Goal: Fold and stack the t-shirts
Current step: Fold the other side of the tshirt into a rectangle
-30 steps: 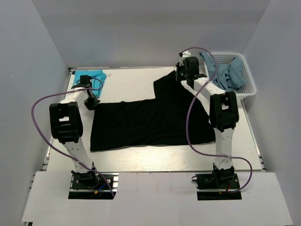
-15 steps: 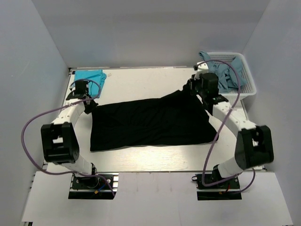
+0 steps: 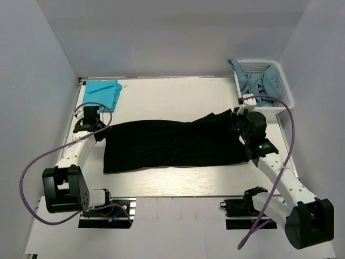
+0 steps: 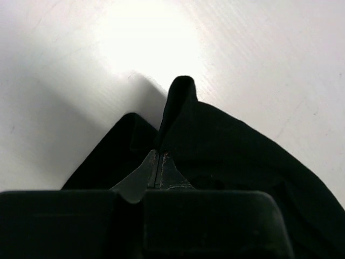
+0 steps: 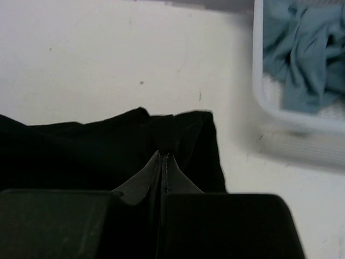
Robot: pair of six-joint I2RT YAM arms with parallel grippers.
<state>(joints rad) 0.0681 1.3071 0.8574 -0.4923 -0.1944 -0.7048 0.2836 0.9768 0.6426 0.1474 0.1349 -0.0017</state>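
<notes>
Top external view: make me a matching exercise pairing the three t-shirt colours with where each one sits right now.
Things:
1. black t-shirt
2. teal t-shirt
3. greyish-blue t-shirts

Places:
A. in the white basket
B. at the far-left corner of the table
C. spread across the table's middle

Pairs: 1-C, 2-B, 3-A

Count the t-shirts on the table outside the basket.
2. The black t-shirt spreads across the middle; the teal t-shirt lies at the far left corner. Greyish-blue cloth in the white basket may hide more.
</notes>
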